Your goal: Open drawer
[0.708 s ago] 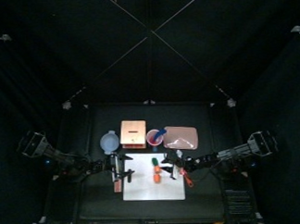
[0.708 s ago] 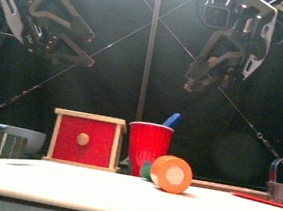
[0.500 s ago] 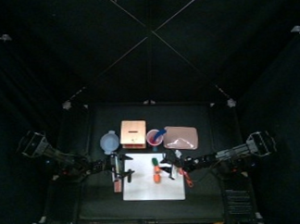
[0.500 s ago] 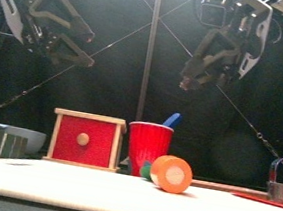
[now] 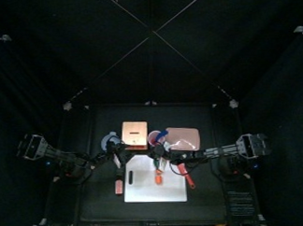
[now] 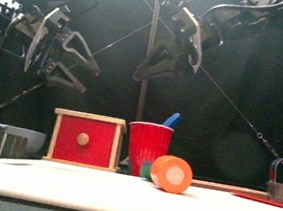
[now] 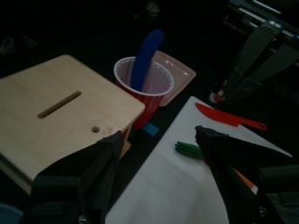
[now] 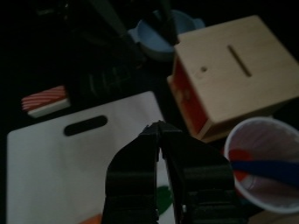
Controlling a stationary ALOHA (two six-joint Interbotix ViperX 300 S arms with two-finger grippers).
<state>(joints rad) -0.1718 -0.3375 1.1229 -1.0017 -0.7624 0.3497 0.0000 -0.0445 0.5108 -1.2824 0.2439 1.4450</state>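
The drawer [image 6: 86, 139] is a small wooden box with a red front and a round wooden knob, standing at the left of the front view. From above, the drawer [image 5: 135, 136] sits behind the white sheet [image 5: 154, 178]. Its slotted top fills the left wrist view, drawer [image 7: 59, 105], and it also shows in the right wrist view, drawer [image 8: 228, 74]. My left gripper [image 7: 158, 166] hangs open in the air above and in front of it, left gripper [image 6: 52, 51]. My right gripper [image 8: 153, 153] hovers high over the cup, its jaws nearly together and holding nothing, right gripper [image 6: 166, 51].
A red cup [image 6: 150, 147] with a blue spoon [image 6: 172, 119] stands right beside the drawer. An orange and green roll [image 6: 170, 173] lies in front of the cup. A pinkish flat thing [image 5: 182, 137], a blue bowl [image 8: 158, 35], a green marker [image 7: 190, 150] and red utensils [image 7: 228, 116] surround the sheet.
Both arms have moved toward the back, the left dropping a little and the right rising. The right gripper now hangs over the cup, and the left gripper has come closer to the drawer.
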